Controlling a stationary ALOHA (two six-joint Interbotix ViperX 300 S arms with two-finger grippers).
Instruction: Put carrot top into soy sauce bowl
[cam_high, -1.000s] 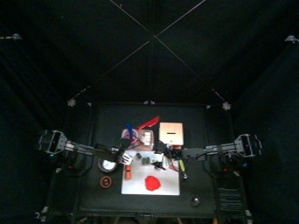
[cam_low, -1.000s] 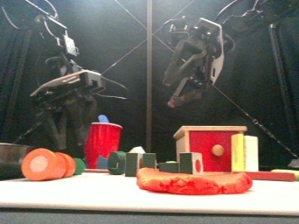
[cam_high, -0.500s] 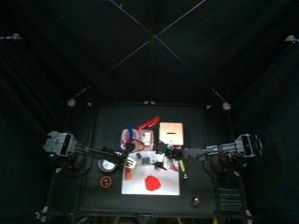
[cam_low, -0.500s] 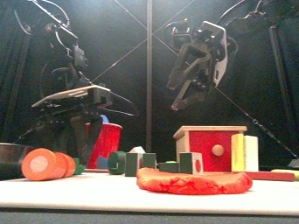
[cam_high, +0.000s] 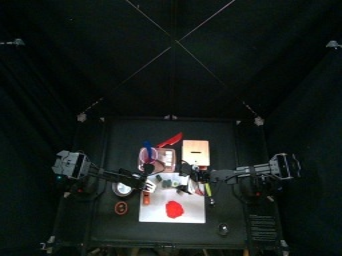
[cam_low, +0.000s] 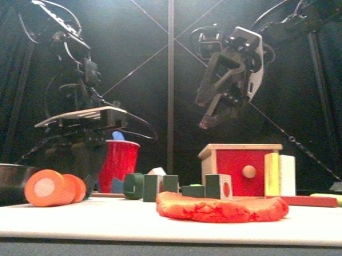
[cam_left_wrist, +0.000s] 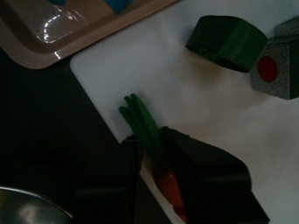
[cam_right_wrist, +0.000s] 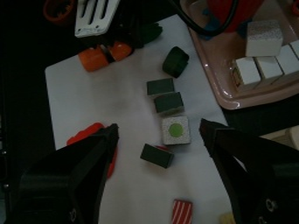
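1. The left pincer (cam_left_wrist: 152, 147) is low over the white mat (cam_left_wrist: 176, 96). Its jaws stand partly open, one on each side of the toy carrot; whether they are already pressing on it cannot be told
2. The carrot top (cam_left_wrist: 138, 118), a short bunch of green leaf stalks on an orange plastic root, sticks out just past the fingertips. The orange root lies in the gap between the jaws
3. The carrot's long axis runs along that gap, with the leaves pointing away from the wrist, so closing the jaws should pinch it across its width
4. A metal bowl (cam_left_wrist: 21, 208), round and silvery-grey, sits just beside this pincer, off to one side and back towards its wrist. Only its rim shows, so its contents cannot be told
5. The left arm is much the nearer. The right pincer (cam_right_wrist: 158, 144) hangs high and well apart, jaws wide open and holding nothing
6. A pinkish tray (cam_left_wrist: 87, 39) lies beyond the left fingertips, holding white blocks and something blue
7. A red plastic cup (cam_low: 118, 162) stands just beside the left arm, with a blue piece showing above its rim
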